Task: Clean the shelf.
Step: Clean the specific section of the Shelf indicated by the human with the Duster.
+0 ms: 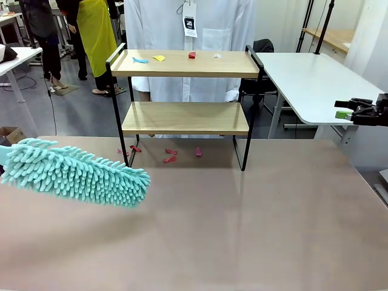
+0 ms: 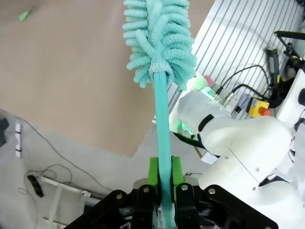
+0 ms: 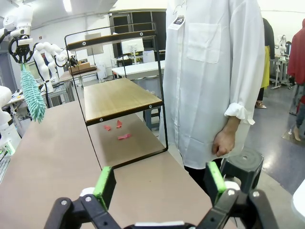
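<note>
Teal duster [image 1: 76, 173] nearest, handle pinched in left gripper [image 2: 164, 174]; right gripper [image 3: 159, 181] spread, empty. Shelf [image 1: 185, 118] stands far side of table [image 1: 242, 230], scraps [image 1: 159, 58] on top. Probably light, stiff, tippable; steady by side rail [image 1: 254, 59].

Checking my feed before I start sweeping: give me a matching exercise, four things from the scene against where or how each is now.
Things:
1. duster
2. blue scrap
3. red scraps
4. right tool

Places or states:
A. on the table under the shelf
B. open, holding nothing
C. on the shelf's top board
D. clamped in the left tool

Pairs: 1-D, 2-C, 3-A, 4-B
</note>
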